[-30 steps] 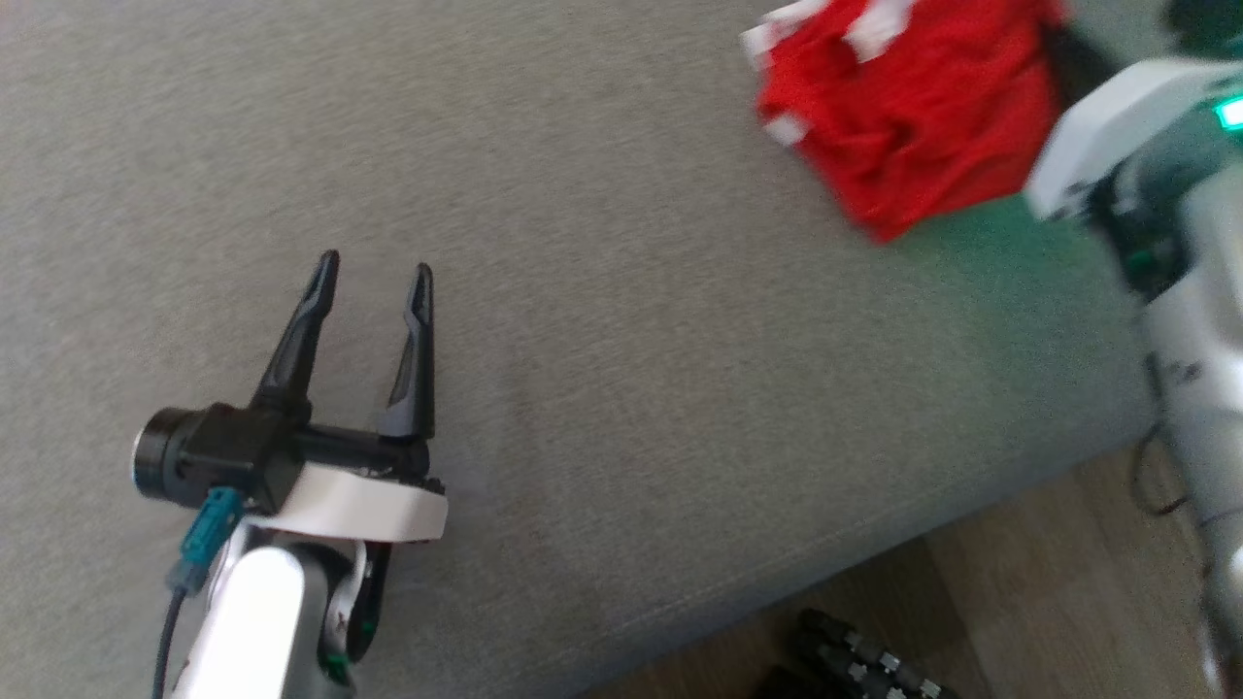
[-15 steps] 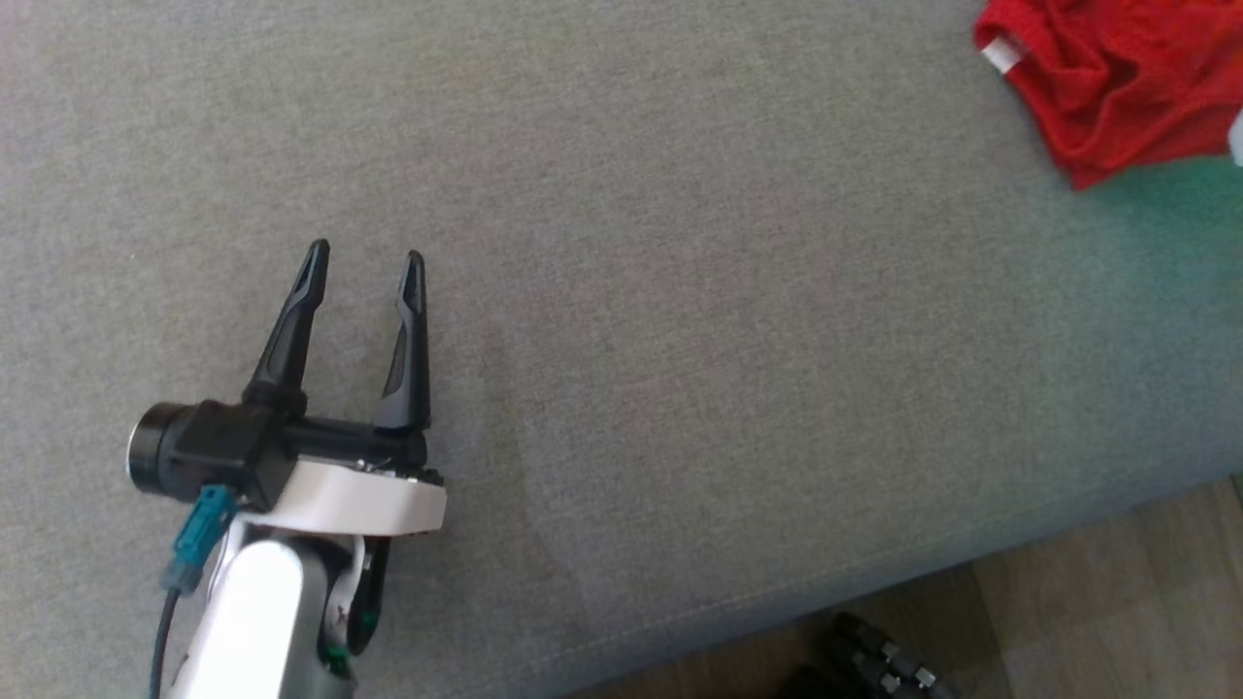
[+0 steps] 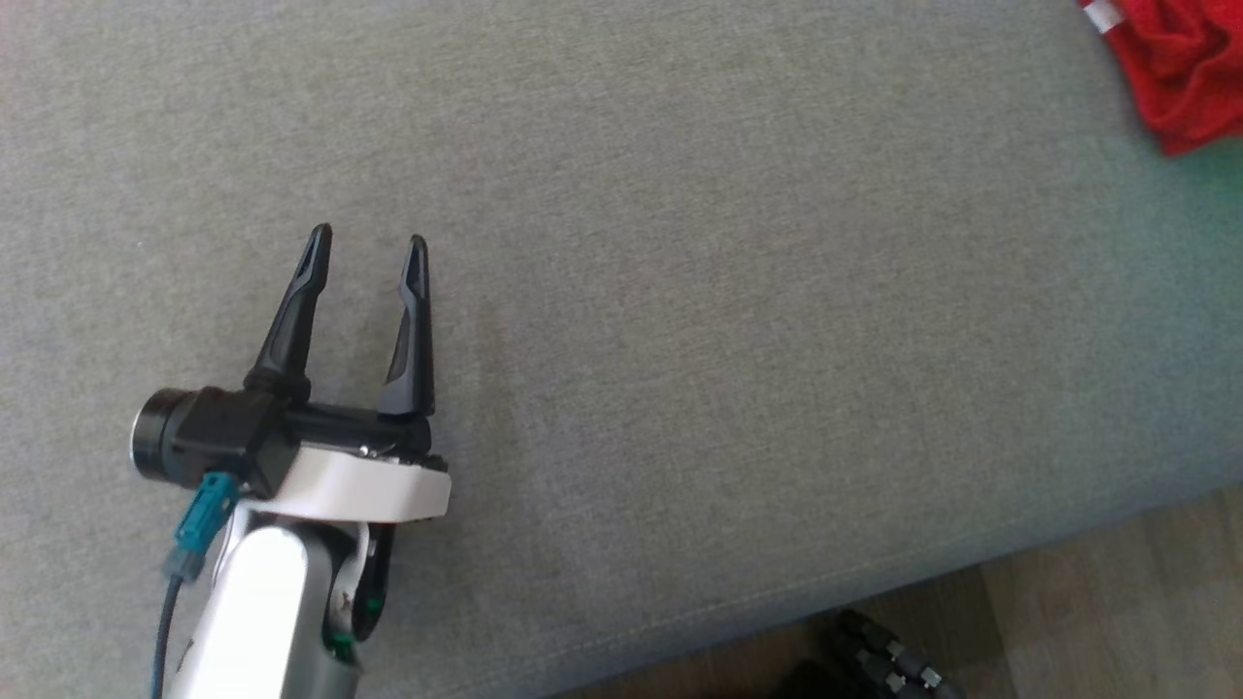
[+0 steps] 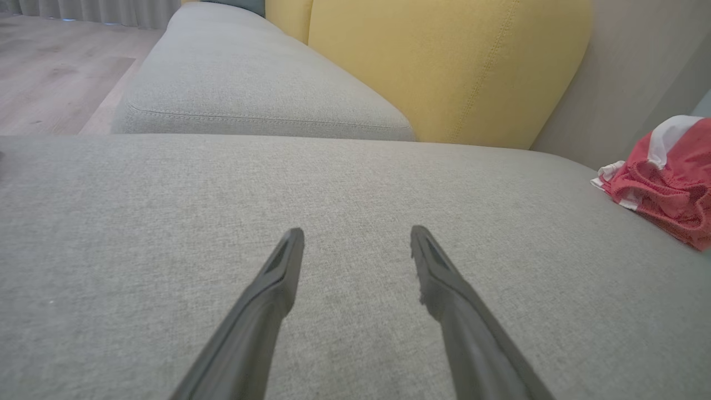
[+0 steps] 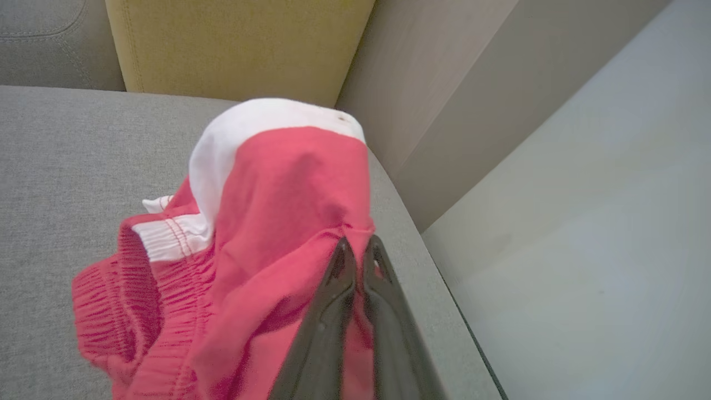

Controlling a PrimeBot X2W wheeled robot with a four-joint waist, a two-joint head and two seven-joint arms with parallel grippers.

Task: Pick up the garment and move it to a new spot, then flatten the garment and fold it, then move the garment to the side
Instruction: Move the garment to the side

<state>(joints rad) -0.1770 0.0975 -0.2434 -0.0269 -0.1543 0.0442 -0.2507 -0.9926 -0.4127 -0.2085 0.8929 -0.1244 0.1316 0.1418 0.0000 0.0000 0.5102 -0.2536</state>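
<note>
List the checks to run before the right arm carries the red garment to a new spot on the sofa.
1. Right gripper shut on the red garment: ok, its fingers pinch a fold of the cloth.
2. Garment fully off the seat: cannot tell; the waistband end hangs low, close to the cushion.
3. Left gripper open and holding nothing: ok.
4. Left gripper apart from the garment: ok, the garment sits well off to its right.
5. Bare stretch of grey seat to lay the garment on: ok, seen in the head view.
</note>
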